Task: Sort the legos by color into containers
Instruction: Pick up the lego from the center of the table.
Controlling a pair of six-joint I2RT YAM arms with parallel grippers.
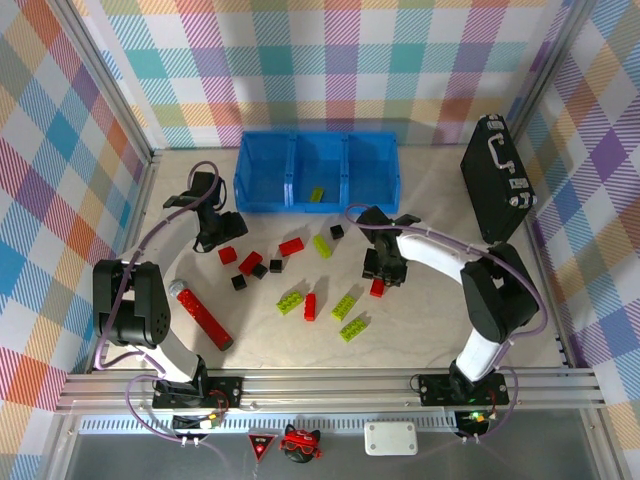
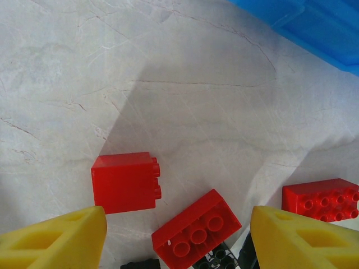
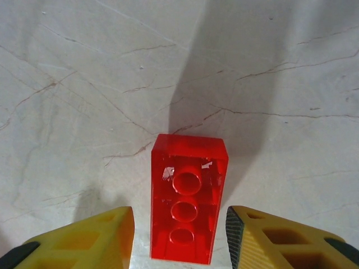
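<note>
At the far edge of the bench (image 1: 430, 330), the containers (image 1: 290, 160) are set as three joined blue bins, with one lime brick (image 1: 317, 194) lodged in the middle bin. Before them the legos (image 1: 291, 246) are scattered loose on the bench in red, lime and black. The left fingers (image 2: 56, 241) are spread wide, low over a cluster of red bricks (image 2: 124, 182), with nothing gripped. The right fingers (image 3: 84, 241) are parted to either side of a clear red brick (image 3: 188, 196) lying flat, not closed on it. A black briefcase (image 1: 497, 180) is stood at the right, and a long red bar (image 1: 205, 318) is laid by the left arm.
</note>
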